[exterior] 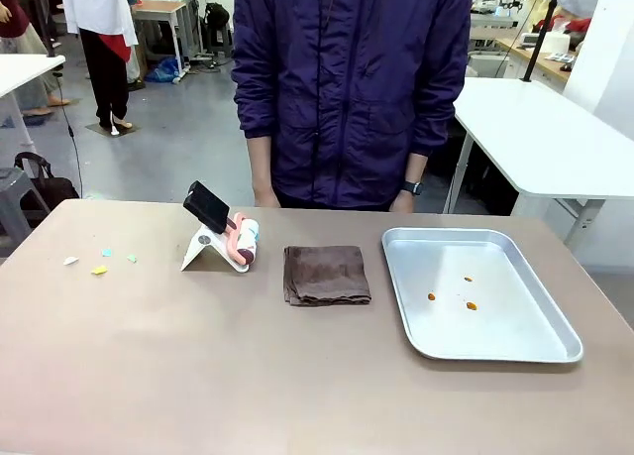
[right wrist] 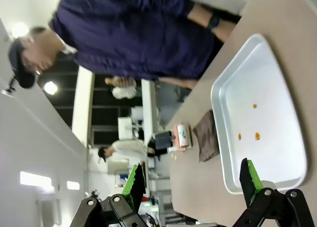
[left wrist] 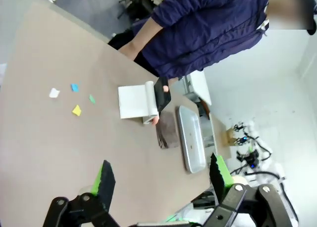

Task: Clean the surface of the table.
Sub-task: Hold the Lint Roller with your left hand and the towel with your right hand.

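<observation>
While the person (exterior: 347,88) in a dark blue jacket stands at the far side, the brownish-tan table (exterior: 198,376) spreads across the room in front of me, its near edge cut off at the bottom of the front view. Both of the person's hands are partly hidden behind the far edge, though a wristwatch (exterior: 411,187) shows at one cuff. On the robot's right half of the top lies a shiny metal tray (exterior: 555,351) holding three orange specks (exterior: 472,304), too small for me to say what they are. Just beside the tray, towards the middle, rests a folded brown cloth (exterior: 326,275), apart from it. Left of the cloth a roller tool (exterior: 243,242) with a pinkish handle leans on a white stand (exterior: 203,247). Its head is partly hidden, and I cannot make out the print on it. Farther left, well apart from the stand, small paper scraps (exterior: 99,270) in yellow, white, blue and green lie scattered on the bare top. From the left wrist camera, the left gripper (left wrist: 162,177) hangs high above the table with its green-padded fingers spread wide and nothing between them. The right gripper (right wrist: 193,180) is likewise splayed wide and holds nothing, and one of its fingers hides the tray's nearest corner in that sideways view.
</observation>
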Motion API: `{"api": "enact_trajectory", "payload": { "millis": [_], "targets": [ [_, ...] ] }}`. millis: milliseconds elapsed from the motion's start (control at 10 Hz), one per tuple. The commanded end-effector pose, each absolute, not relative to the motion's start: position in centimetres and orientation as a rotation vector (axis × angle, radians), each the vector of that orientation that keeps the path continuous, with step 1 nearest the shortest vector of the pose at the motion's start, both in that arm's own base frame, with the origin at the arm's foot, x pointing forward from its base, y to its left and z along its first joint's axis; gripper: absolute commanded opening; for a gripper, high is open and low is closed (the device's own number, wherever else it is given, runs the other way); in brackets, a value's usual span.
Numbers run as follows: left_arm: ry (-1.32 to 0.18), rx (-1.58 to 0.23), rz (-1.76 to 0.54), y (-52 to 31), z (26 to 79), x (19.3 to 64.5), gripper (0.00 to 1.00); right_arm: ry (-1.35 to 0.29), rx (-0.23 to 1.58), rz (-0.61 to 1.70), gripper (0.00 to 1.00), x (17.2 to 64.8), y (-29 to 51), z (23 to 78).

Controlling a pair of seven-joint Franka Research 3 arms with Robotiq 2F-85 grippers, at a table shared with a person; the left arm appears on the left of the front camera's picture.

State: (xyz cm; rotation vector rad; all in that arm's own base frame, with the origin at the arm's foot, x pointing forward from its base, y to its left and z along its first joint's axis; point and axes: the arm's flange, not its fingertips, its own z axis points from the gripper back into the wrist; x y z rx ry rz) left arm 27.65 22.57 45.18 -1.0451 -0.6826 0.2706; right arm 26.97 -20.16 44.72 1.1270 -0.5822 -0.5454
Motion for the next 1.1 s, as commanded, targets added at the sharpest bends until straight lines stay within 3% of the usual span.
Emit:
{"api": "enact_trajectory", "payload": {
  "millis": [0,100,200,800,1000],
  "targets": [
    [-0.707,-1.041,0.304,12.4,42.2,25.6,1.0,-0.625,1.125,-0.559,1.0,15.5,-11.5,35.6],
    [-0.712,-1.016,0.297,12.1,42.1,25.6,1.0,-0.62,1.076,-0.587,1.0,15.7,-11.7,35.5],
    [-0.681,-1.058,0.285,21.5,45.4,28.9,1.0,-0.612,1.139,-0.575,1.0,24.7,-22.6,43.5],
    [-0.673,-1.064,0.318,21.6,45.4,28.6,1.0,-0.598,1.123,-0.562,1.0,25.1,-22.1,43.2],
    [-0.656,-1.024,0.274,20.7,46.8,29.5,1.0,-0.587,0.923,-0.533,1.0,26.2,-19.1,44.5]
  ]
}}
